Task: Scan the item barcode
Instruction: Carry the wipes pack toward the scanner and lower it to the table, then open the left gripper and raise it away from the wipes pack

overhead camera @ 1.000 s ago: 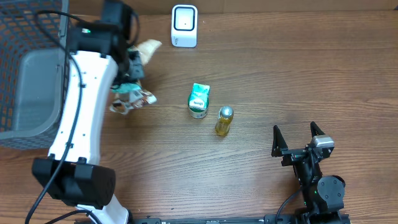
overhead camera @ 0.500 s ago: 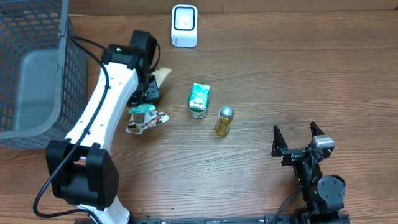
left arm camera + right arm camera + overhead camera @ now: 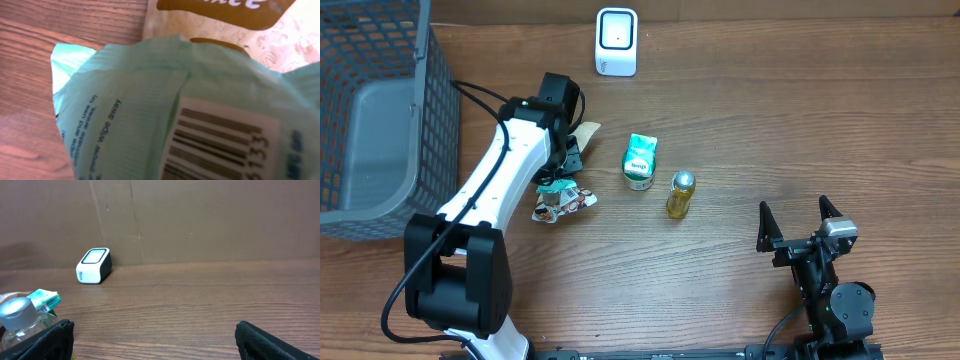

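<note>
- Overhead view: the left claw is seen above the counter, nearer the robot than the scanner and a little to its left.
- It appears to be closed on a mint-green packet. The fingers are hidden under the arm, so the grip is judged from the packet hanging just beneath it.
- In the left wrist view the frame is filled by the packet. Its barcode is printed on a white label, turned toward that camera and partly cut off by the frame edge.
- A beige pouch is seen just beside the packet, on the side toward the scanner.
- The right claw is held wide open and empty, well apart from the scanner, toward the robot and to the right.
- A green carton and a small bottle are left on the counter, nearer the robot than the scanner.
- The step in hand is judged to be setting the packet down on the counter. No scan is likely yet, since the packet is well apart from the scanner's window.
- For the next move, the packet needs to be lowered to the counter and let go.
</note>
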